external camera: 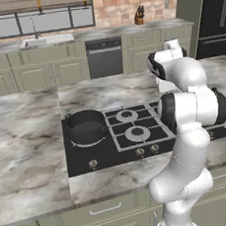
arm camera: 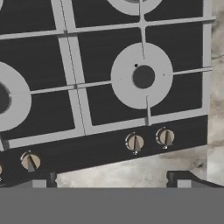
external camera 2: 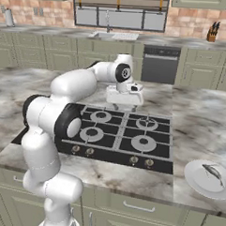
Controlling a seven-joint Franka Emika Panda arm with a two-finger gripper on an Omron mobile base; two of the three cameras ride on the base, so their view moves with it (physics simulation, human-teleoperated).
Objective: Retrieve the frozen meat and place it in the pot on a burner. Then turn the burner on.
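The pot (external camera: 85,124), squat and dark, sits on the flat black burner (external camera: 90,141) at the left end of the cooktop (external camera: 120,156). The frozen meat (external camera 2: 213,171), a slim grey fish-shaped piece, lies on a white plate (external camera 2: 198,181) on the counter to the right of the cooktop. My gripper (external camera 2: 124,107) hangs over the front right of the cooktop, pointing down. In the hand view the gripper (arm camera: 113,181) is open with nothing between its fingertips (arm camera: 183,179), above the front edge with the knobs (arm camera: 134,143).
Grey grates with pale round caps (external camera 2: 144,143) cover the middle and right of the cooktop. Several knobs (external camera 2: 134,159) line its front edge. A dark fridge (external camera: 217,13) stands at the far right, and a sink (external camera: 46,40) is on the back counter.
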